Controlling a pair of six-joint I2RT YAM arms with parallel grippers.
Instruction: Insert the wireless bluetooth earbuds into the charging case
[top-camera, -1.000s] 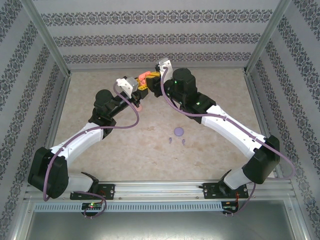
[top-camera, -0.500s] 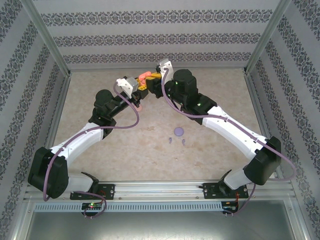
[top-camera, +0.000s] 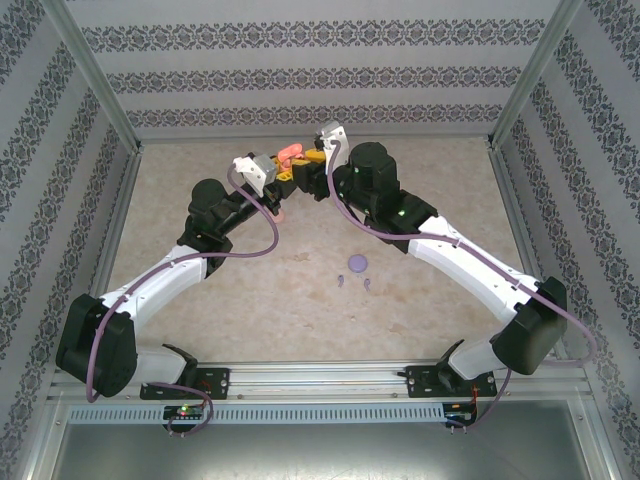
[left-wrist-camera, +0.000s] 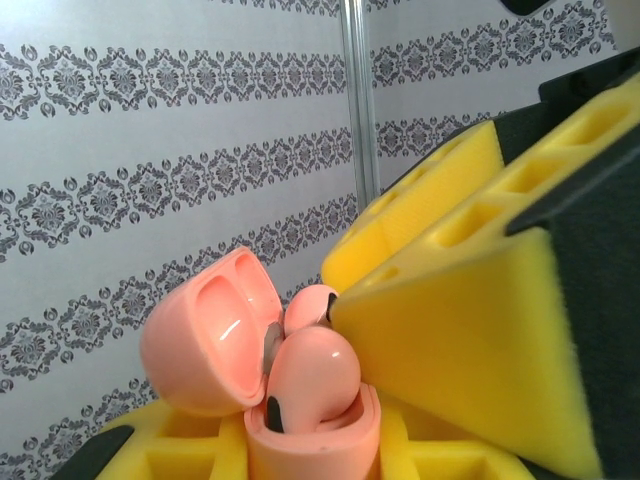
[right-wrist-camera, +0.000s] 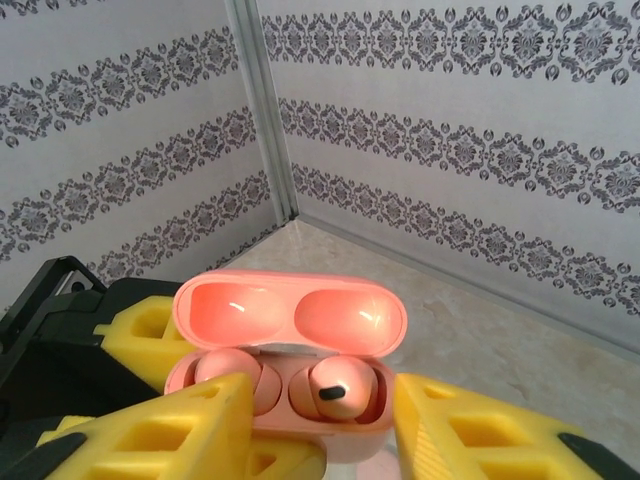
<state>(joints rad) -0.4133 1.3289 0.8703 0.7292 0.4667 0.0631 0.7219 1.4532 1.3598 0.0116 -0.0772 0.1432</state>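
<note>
Earbuds (right-wrist-camera: 335, 385) in salmon pink sit side by side in the two wells of the open charging case (right-wrist-camera: 290, 315), low and centre in your right wrist view, its lid tipped up behind them. Your left gripper (top-camera: 287, 166) is clamped on the case's base, near the top centre of the overhead frame. Your right gripper (right-wrist-camera: 320, 400) has its jaws apart, one yellow finger at each lower corner of the case's front. In the left wrist view one of those fingers comes in from the right, its tip just beside the farther bud. Below centre overhead, a purple case (top-camera: 356, 263) and two purple buds (top-camera: 341, 280) lie on the table (top-camera: 250, 300).
</note>
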